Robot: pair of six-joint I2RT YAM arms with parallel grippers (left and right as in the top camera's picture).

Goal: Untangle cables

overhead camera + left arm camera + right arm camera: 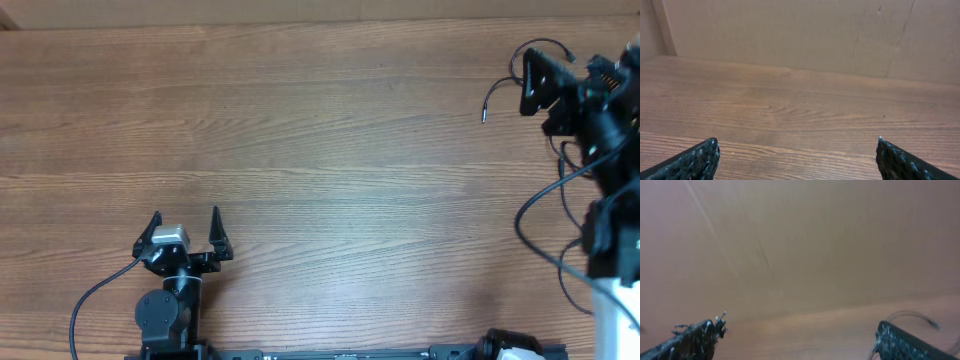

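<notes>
The step looks like a first reach: better to take one strand of the cables near its free end than the loops, and draw it out slowly. Near edge: left gripper low over the table, jaws wide, empty. Far right corner: right gripper tilted upward, jaws wide, empty, cables on the table far below it

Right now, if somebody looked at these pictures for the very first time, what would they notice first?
Probably the big wooden table, which fills most of the overhead view. Next comes the left gripper at the near edge, with its jaws wide open and holding nothing. Then there's the right gripper at the far right, also open, with thin black cables curling on the table far below it.
</notes>
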